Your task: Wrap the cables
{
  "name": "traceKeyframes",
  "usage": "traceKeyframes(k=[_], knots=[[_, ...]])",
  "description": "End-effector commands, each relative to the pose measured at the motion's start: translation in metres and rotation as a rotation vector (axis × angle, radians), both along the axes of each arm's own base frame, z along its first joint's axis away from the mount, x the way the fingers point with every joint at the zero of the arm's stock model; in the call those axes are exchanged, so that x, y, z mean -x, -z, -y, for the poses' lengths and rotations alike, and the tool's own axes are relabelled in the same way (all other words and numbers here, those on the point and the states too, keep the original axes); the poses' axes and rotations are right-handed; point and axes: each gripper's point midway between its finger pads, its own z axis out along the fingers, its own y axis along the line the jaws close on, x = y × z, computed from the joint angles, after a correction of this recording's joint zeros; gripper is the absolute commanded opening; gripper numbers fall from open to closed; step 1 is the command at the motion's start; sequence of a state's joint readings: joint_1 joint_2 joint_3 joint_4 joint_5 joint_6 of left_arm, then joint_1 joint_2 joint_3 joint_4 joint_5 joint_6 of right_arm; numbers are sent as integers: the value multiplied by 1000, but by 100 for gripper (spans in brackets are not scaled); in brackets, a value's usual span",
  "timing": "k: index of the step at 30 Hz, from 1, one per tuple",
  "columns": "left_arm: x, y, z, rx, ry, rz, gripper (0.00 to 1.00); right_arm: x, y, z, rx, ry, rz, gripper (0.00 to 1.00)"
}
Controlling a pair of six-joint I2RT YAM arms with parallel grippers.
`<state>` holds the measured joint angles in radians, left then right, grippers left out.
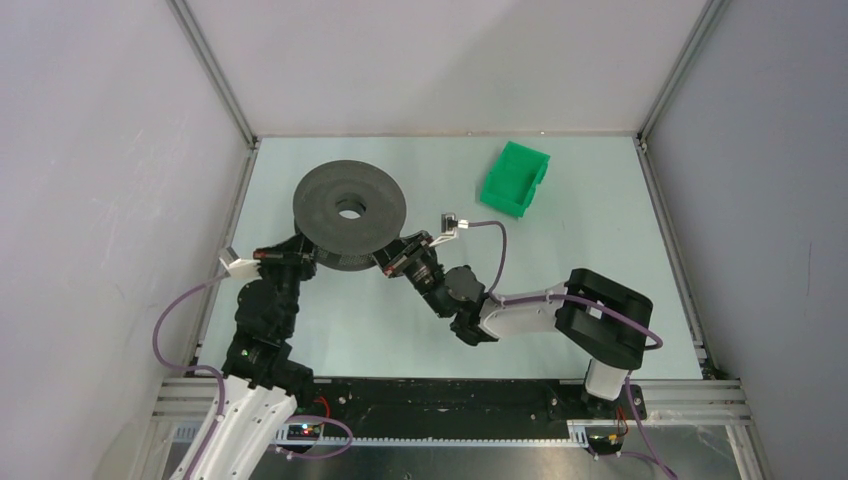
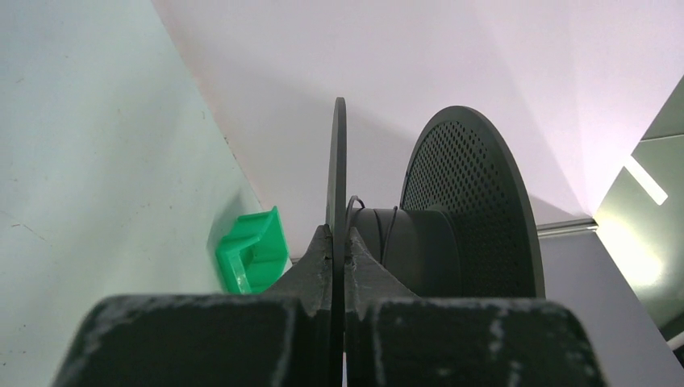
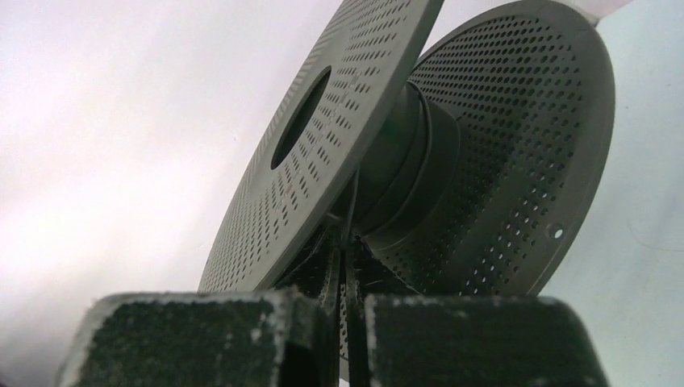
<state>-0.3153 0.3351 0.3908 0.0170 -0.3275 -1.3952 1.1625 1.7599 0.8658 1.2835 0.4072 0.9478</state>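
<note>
My left hand (image 2: 339, 258) was clenched on the edge of the reel (image 1: 349, 205); my right hand (image 3: 345, 258), the nearer one, pinched the thin cable (image 3: 355, 201); it ran straight up from that hand to the hub (image 3: 407, 161); I judged winding must circle that hub.

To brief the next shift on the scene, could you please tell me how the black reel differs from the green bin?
The reel is black, round and perforated; the bin is green and boxy. The reel's flange is pinched by the left claw, with thin cable leading to its hub; the bin rests untouched. Both are toward the far side of the table.
</note>
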Motion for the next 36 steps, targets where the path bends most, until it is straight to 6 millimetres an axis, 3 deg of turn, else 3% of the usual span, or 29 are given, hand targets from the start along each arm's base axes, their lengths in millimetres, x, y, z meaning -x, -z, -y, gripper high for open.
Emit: traceKeyframes(k=[1, 6, 10, 18, 36], knots=[[19, -66, 10, 138, 92, 207, 0, -10, 35, -13, 143, 66, -66, 0], [21, -66, 9, 132, 86, 214, 0, -10, 34, -11, 175, 72, -83, 0], [22, -67, 7, 133, 79, 221, 0, -10, 39, -9, 206, 79, -105, 6], [24, -67, 4, 129, 64, 230, 0, -7, 27, 1, 215, 105, -58, 13], [28, -71, 2, 123, 60, 246, 0, 0, 24, 16, 226, 118, -34, 27]])
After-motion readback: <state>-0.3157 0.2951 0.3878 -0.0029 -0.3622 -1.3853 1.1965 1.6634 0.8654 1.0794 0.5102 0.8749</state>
